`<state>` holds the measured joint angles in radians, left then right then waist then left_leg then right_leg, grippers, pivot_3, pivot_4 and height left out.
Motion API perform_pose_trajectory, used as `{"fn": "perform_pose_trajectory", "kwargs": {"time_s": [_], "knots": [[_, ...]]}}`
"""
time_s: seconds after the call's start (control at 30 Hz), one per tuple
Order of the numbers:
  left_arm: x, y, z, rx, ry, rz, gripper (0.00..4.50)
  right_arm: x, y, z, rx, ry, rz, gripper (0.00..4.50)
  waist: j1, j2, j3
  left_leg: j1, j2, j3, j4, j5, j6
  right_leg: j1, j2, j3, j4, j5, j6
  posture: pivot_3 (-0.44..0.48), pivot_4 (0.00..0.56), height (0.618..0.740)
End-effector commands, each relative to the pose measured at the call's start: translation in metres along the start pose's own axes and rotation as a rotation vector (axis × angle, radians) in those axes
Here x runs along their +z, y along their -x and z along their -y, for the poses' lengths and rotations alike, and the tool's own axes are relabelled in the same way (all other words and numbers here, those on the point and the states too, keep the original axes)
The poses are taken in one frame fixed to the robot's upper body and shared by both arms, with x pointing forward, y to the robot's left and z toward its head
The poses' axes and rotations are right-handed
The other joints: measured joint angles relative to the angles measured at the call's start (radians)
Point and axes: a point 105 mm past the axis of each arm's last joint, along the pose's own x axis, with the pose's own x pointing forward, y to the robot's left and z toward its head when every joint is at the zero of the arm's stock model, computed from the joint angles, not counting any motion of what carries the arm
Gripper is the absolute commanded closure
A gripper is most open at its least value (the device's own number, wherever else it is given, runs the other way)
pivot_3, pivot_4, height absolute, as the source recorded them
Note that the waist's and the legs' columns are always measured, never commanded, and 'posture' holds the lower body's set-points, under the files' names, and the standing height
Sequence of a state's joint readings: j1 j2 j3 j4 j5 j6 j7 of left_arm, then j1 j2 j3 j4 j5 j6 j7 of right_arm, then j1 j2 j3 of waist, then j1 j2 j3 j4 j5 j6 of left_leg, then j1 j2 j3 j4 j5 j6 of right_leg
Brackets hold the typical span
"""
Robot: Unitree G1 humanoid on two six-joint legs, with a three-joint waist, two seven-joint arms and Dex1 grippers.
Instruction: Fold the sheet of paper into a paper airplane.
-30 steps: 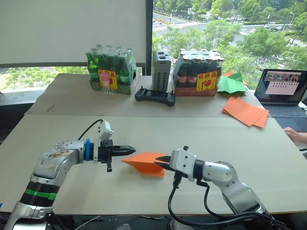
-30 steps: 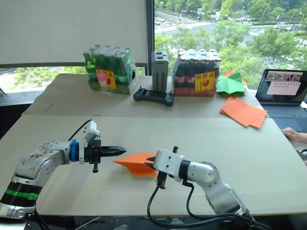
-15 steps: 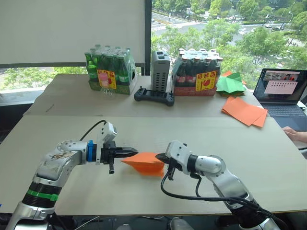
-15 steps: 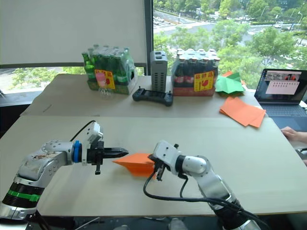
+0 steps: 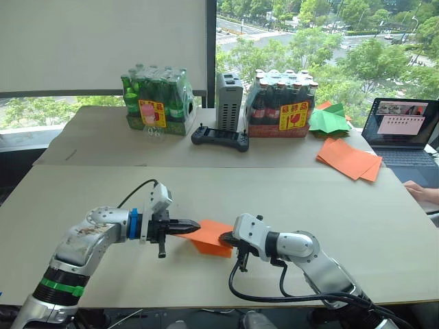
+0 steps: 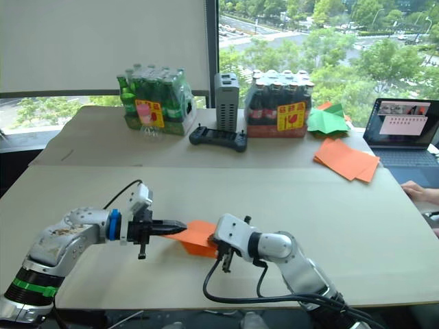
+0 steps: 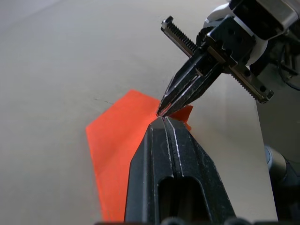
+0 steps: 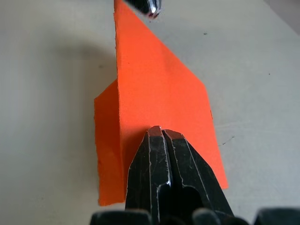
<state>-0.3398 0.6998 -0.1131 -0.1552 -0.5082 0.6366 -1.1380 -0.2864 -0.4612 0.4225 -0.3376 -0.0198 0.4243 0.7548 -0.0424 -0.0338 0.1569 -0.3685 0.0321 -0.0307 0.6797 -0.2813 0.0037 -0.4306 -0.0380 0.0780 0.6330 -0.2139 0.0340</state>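
We see the paper airplane [image 5: 209, 237], a folded orange wedge, near the front edge of the desk [image 5: 357, 205], held by our right arm only. Our left claw [image 5: 194, 227] is shut, empty, just above it, and our right claw [image 5: 224, 239] is closed on one edge; in the left wrist view the two sets of tips nearly meet over the paper.

We judge the airplane very light and thin, stiff only along its creases and limp across the flat flaps. It will crumple or tear if the two claws grip it and pull apart or twist against each other, and the smooth paper could slide out of a shallow pinch. The best hold looks to be on the layered folded spine, where several plies stack and resist bending, not on a single loose flap. In the right wrist view one flap stands up from the desk, so pressing a crease flat would call for gentle, even pressure.

Farther back lie a stack of orange sheets [image 5: 351, 160] and some green paper shapes [image 5: 330, 120], well apart from the work.
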Motion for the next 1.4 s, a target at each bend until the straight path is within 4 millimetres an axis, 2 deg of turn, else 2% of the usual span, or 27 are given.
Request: {"fn": "perform_pose_trajectory", "kwargs": {"time_s": [0.03,0.37,0.6,0.73,0.83,0.9,1.0,1.13,1.17,1.27,1.4], "knots": [[0.0,-0.007,-0.002,0.007,-0.039,0.007,4.5,0.013,0.002,0.0,-0.016,0.039,0.038,4.49,0.001,0.0,0.0,0.0,0.0,0.0,0.0,0.0,0.0,0.0,0.0,0.0,0.0,0.0,0.0,0.0,0.15,0.733],[-0.028,-0.006,0.002,0.005,-0.015,-0.063,4.5,0.013,0.006,0.002,-0.037,0.047,0.034,4.49,0.0,0.0,0.0,0.0,0.0,0.0,0.0,0.0,0.0,0.0,0.0,0.0,0.0,0.0,0.0,0.0,0.15,0.733],[-0.028,-0.005,0.004,0.013,-0.009,-0.054,4.5,0.015,0.006,0.003,-0.045,0.039,0.047,4.49,0.0,0.0,0.0,0.0,0.0,0.0,0.0,0.0,0.0,0.0,0.0,0.0,0.0,0.0,0.0,0.0,0.15,0.733],[-0.027,-0.006,0.005,0.01,-0.015,-0.054,4.5,0.027,0.012,0.027,-0.131,-0.134,0.121,4.49,-0.001,0.0,0.0,0.0,0.0,0.0,0.0,0.0,0.0,0.0,0.0,0.0,0.001,0.0,0.0,0.0,0.15,0.733],[-0.027,-0.007,0.007,0.006,-0.019,-0.055,4.5,0.024,0.021,0.048,-0.22,-0.287,0.13,4.49,0.0,0.0,0.0,0.0,0.0,0.0,0.0,0.0,0.0,0.0,0.0,0.0,0.001,0.0,0.0,0.0,0.15,0.733],[-0.026,-0.007,0.007,0.006,-0.019,-0.055,4.5,0.024,0.026,0.055,-0.232,-0.345,0.142,4.49,0.001,0.0,0.0,0.0,0.0,0.0,0.0,0.0,0.0,0.0,0.0,0.0,0.001,0.0,0.0,0.0,0.15,0.733],[-0.028,-0.008,0.007,0.002,-0.022,-0.06,4.5,0.02,0.033,0.059,-0.2,-0.493,0.141,3.59,0.002,0.0,0.0,0.0,0.0,-0.001,0.0,0.0,0.0,0.0,0.0,-0.001,0.0,0.0,0.0,0.0,0.15,0.733],[-0.029,-0.009,0.008,-0.001,-0.022,-0.062,4.5,0.014,0.032,0.046,-0.061,-0.751,0.12,2.28,-0.001,0.0,0.0,0.0,0.0,-0.001,0.0,0.0,0.0,0.0,0.0,-0.001,0.0,0.0,0.0,0.0,0.15,0.733],[-0.029,-0.009,0.008,-0.001,-0.023,-0.062,4.5,0.015,0.031,0.044,-0.037,-0.797,0.128,1.82,-0.002,0.0,0.0,0.0,0.0,-0.001,0.0,0.0,0.0,0.0,0.0,-0.001,0.001,0.0,0.0,0.0,0.15,0.733],[-0.028,-0.011,0.008,-0.001,-0.024,-0.06,4.5,0.009,0.031,0.042,-0.015,-0.892,0.118,0.89,-0.003,0.0,0.0,0.0,0.001,-0.001,-0.001,0.0,0.0,0.0,0.0,-0.001,0.001,0.0,-0.001,0.0,0.15,0.733],[-0.028,-0.011,0.01,-0.002,-0.024,-0.057,4.5,-0.001,0.03,0.035,0.015,-0.96,0.101,0.89,-0.002,0.001,0.0,0.0,0.0,-0.001,0.0,0.0,0.0,0.0,0.0,-0.001,0.0,0.0,0.0,0.0,0.15,0.733]]}}
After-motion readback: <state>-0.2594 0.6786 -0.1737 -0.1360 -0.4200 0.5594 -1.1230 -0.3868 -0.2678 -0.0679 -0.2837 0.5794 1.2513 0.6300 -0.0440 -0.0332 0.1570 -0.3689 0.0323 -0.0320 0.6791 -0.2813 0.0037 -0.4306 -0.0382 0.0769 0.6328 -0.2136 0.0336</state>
